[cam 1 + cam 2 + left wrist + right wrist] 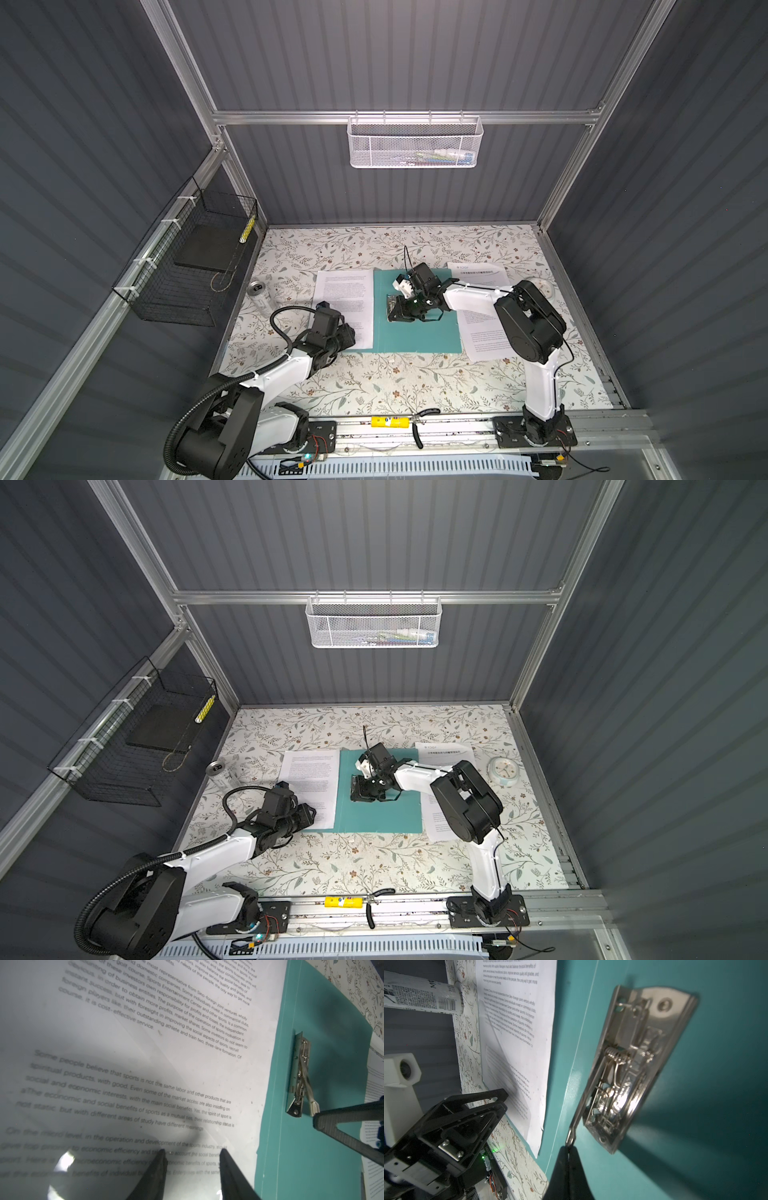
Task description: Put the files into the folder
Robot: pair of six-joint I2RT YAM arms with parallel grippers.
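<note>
Jaws of my right gripper (569, 1148) are pinched shut on the thin lever (572, 1132) of the silver metal clip (633, 1053) inside the thin teal-green folder (415, 332), which lies open mid-table (374, 386). My left gripper (192, 1152), jaws apart, is over a white text-printed sheet (345, 295) covering the folder's left side. A headed white sheet (478, 270) lies at its right edge.

I saw the folder (415, 332) lying open mid-table (374, 386), a sheet (345, 291) on its left half and a second sheet (478, 270) just beside its right edge. The clip (633, 1068) sat on its right half, by the spine. A can (259, 297) was near the table's left edge, a clock (503, 771) near its right edge.
</note>
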